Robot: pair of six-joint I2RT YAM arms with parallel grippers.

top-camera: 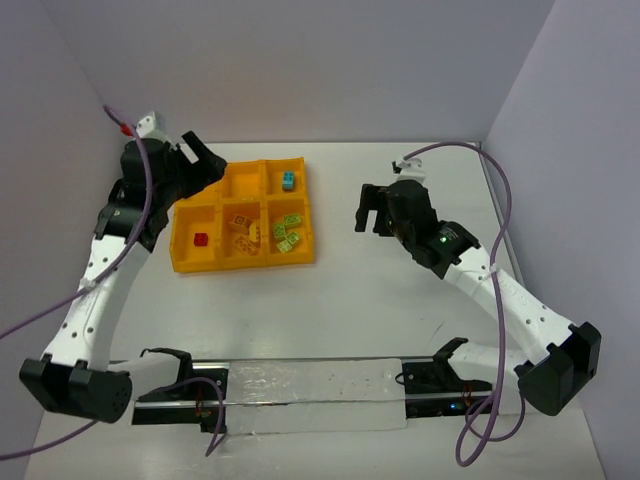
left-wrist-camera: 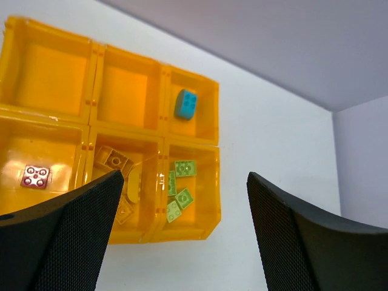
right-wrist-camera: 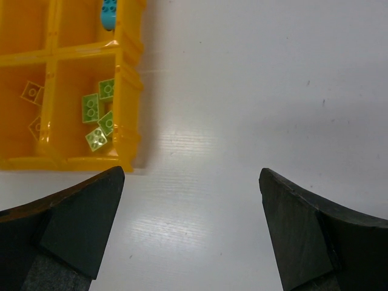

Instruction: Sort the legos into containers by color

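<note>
The orange-yellow tray [top-camera: 245,264] lies left of centre on the table. One red lego [top-camera: 200,239] sits in its front-left container, yellow legos [top-camera: 245,232] in the front-middle, green legos [top-camera: 288,233] in the front-right, and a blue lego [top-camera: 288,181] in the back-right. My left gripper [top-camera: 208,163] hovers over the tray's back-left corner, open and empty. Its wrist view shows the red lego [left-wrist-camera: 35,176], the yellow legos [left-wrist-camera: 112,160], the green legos [left-wrist-camera: 182,182] and the blue lego [left-wrist-camera: 185,103]. My right gripper [top-camera: 372,212] is open and empty over bare table right of the tray.
The two back containers on the left and middle hold nothing. White walls close in the table at the back and on both sides. The arm bases and a clear strip run along the near edge [top-camera: 320,395]. Cables hang from both arms.
</note>
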